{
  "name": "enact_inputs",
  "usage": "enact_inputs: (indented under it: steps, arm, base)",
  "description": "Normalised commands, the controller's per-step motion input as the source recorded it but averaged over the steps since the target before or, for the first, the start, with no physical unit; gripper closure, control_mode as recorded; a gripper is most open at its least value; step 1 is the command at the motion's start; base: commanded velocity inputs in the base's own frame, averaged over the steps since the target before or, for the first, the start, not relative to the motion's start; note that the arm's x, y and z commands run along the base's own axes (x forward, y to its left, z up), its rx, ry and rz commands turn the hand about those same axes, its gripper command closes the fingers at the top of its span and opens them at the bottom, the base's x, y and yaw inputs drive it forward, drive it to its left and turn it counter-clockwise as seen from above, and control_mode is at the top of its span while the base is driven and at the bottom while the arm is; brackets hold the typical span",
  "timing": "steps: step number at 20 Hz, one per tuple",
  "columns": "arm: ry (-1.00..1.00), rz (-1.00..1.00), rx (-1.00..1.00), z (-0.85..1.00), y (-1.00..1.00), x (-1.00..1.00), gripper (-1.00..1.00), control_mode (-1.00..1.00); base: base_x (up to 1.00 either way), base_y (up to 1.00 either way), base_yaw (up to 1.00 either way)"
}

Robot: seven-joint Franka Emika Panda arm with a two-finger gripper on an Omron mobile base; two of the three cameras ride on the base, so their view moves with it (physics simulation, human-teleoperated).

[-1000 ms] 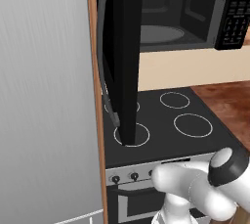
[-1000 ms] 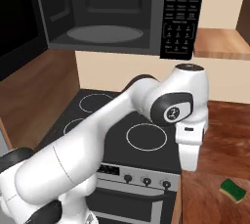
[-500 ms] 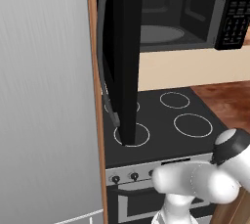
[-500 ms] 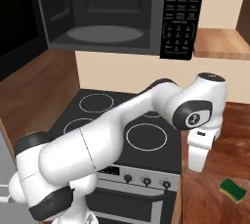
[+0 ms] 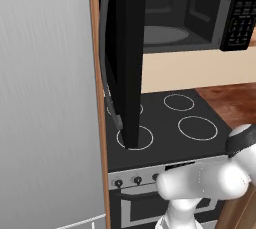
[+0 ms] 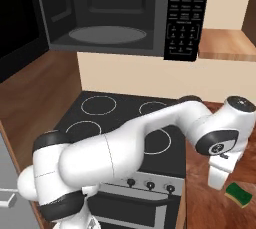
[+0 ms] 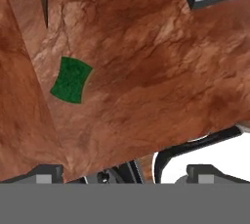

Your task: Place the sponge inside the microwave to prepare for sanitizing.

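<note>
The sponge (image 6: 238, 194) lies flat on the wooden counter to the right of the stove, dark green side up with a yellow edge. In the hand view the sponge (image 7: 72, 79) sits up and to the left of the finger line. My gripper (image 6: 218, 182) hangs just left of the sponge and well above the counter, pointing down. Its fingertips (image 7: 46, 173) stand far apart, so the gripper (image 7: 126, 174) is open with nothing in it. The microwave (image 6: 120, 13) is above the stove with its door (image 5: 127, 58) swung open, showing the grey turntable (image 6: 102, 34) and the keypad (image 6: 184, 18).
The black four-ring stove (image 6: 125, 118) lies under the microwave, with knobs on its front. The open door and its bar handle (image 5: 106, 73) jut out over the stove's left side. A tall grey panel (image 5: 45, 98) stands at the left. A wooden shelf (image 6: 230, 43) is right of the microwave.
The arm has swung right and down from the stove's edge to above the wooden counter. The hand now hangs lower, but still well above the sponge and off to its side. The sponge and microwave have not moved.
</note>
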Motion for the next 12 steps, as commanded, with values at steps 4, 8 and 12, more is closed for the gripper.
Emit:
enact_inputs:
  steps: [4, 8, 12]
  arm:
    - [-0.19, 0.00, 0.01, -0.29, -0.31, 0.14, -1.00, -1.00]
    - [-0.05, 0.00, 0.00, -0.25, -0.20, 0.19, -1.00, -1.00]
    - [0.00, -0.02, 0.00, -0.18, -0.16, 0.24, -1.00, -1.00]
  base:
    - [0.00, 0.00, 0.00]
    - [0.00, 0.00, 0.00]
    - [0.00, 0.00, 0.00]
